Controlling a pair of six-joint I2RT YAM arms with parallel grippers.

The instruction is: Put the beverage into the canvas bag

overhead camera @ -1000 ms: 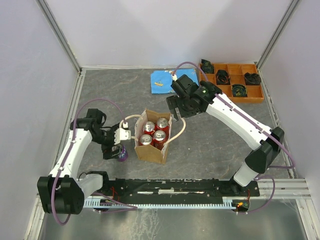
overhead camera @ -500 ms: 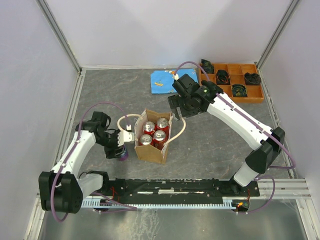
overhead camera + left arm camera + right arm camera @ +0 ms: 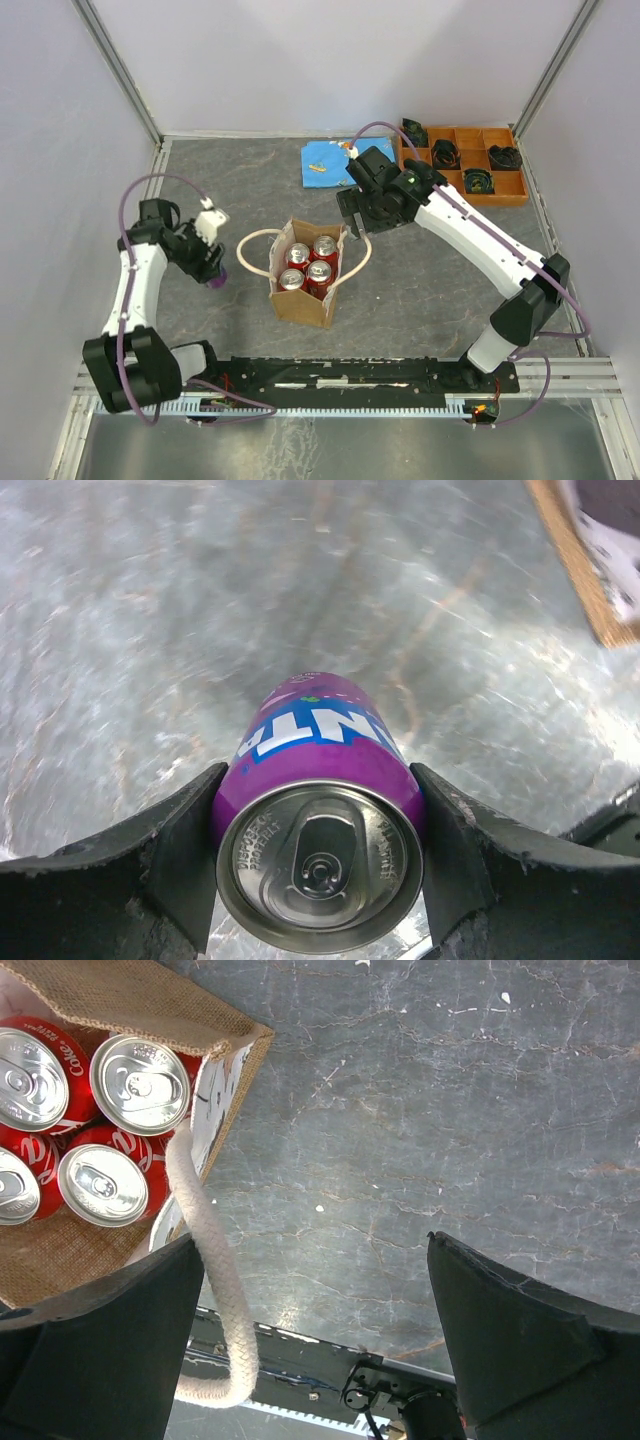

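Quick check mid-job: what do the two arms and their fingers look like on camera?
The left arm and right arm both have white links, black joints and a looping purple cable. The left fingers and right fingers are broad matte-black wedges.

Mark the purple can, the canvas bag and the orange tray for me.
purple can (image 3: 320,865): left wrist view, on its silver lid.
canvas bag (image 3: 300,305): top external view, on its near brown wall.
orange tray (image 3: 468,138): top external view, on a bare compartment floor.
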